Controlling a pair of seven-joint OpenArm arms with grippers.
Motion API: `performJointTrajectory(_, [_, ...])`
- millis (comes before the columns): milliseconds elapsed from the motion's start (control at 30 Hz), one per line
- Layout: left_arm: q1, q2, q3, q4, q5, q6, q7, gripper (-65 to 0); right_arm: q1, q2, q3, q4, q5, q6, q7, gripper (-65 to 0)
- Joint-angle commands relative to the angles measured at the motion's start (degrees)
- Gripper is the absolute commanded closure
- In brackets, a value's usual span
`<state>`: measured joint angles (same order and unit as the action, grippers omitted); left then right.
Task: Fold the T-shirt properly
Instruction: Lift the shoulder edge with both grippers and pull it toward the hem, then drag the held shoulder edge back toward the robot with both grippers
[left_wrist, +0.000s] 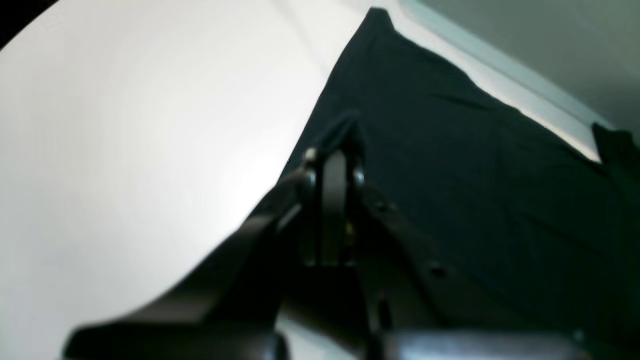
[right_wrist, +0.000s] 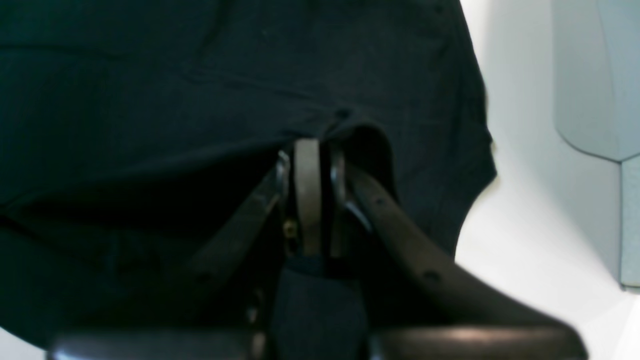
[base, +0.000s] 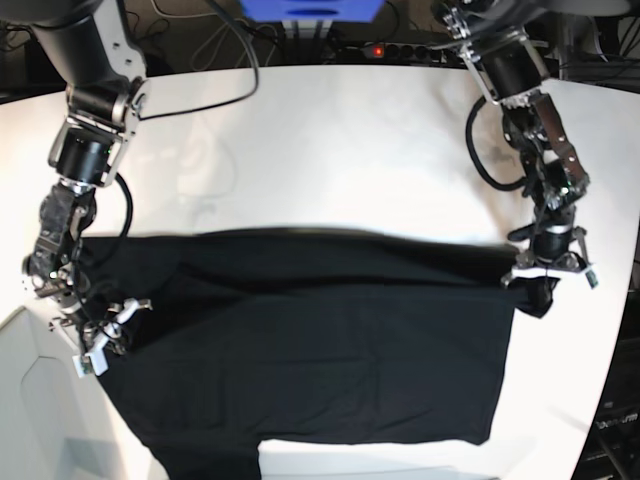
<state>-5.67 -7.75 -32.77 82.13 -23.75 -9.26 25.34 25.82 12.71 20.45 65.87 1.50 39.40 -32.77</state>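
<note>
Left gripper (base: 549, 268): jaws closed, pinching a corner of the T-shirt (base: 320, 340) near the table's (base: 330, 150) right edge; wrist view shows a small peak of black cloth (left_wrist: 342, 131) nipped between the pads. Right gripper (base: 103, 335): likewise closed on a bunch of fabric (right_wrist: 350, 125) near the left edge. T-shirt: black, spread broad across the near half of the white table, one portion hanging over the near edge. Risk, as judged: both holds are shallow, so uneven pulling could slip a corner free, or drag the overhanging cloth off the near edge.
</note>
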Motion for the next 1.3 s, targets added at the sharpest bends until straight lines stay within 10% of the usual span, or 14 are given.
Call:
performJointTrajectory(0, [-1.58,-0.82,-0.06,-0.15,-0.21,-0.19,-1.39,-0.1,1.74,0.96,-0.01,0.9,0.92,0.6,1.79,0.0])
performJointTrajectory(400, [-5.01,-0.82,-0.15,-8.33,-0.21,-0.19,-1.47,-6.9,1.74,0.87,-0.01,0.9,0.92,0.6,1.79,0.0])
performJointTrajectory(567, [-5.19,-1.61,-0.15,-8.59,-0.3,-0.19,-1.47,-20.6,1.74,0.7,-0.01,0.82,0.92,0.6,1.61,-0.2])
performJointTrajectory(767, [-4.92,-2.05,-0.41,-6.92,-0.74,-0.19,-1.47,-44.5,1.56,0.78,-0.01,0.82,0.92,0.6,1.61,-22.0])
performJointTrajectory(900, [-2.81,-2.05,-0.5,-3.84,-0.74,-0.19,-1.47,-44.6,1.65,0.87,0.43,1.34,1.18,0.6,1.87,-34.3])
performJointTrajectory(1267, [-0.26,-1.97,-0.41,-11.23,-0.74,-0.72,-1.91,-44.6,-6.7,1.58,0.52,10.31,1.36,0.6,1.79,-35.4])
